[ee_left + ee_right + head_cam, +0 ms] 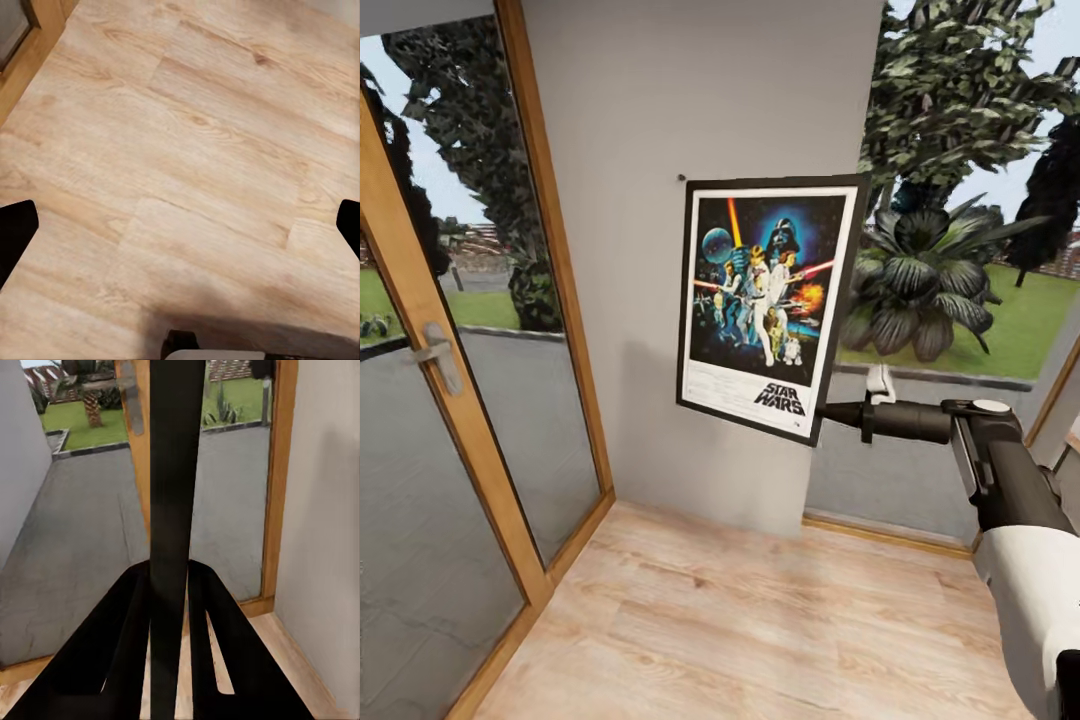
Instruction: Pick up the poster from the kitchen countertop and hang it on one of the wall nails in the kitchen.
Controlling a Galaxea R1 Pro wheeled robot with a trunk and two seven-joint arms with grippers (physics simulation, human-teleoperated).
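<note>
— Where was the poster [768, 300]?

— Up against the pale grey wall [640, 200], slightly tilted, its top left corner just beside the wall nail [682, 178]. The right gripper [822, 412] pinched its lower right edge; in the wrist view the frame ran edge-on between both fingers [120, 660].

— Handling?

— Looked thin, stiff and light, a flat framed sheet. Held at one corner it would likely swing or twist, and a glossy frame could slip. Gripping nearer mid-edge seemed safer.

— Left gripper [180, 225]?

— Spread wide, empty, pointing at the wood floor [187, 135].

— Obstacles?

— Glass door [460, 400] with handle [438, 355] to the left, window [980, 200] with plants right. Nothing between poster and nail.
</note>
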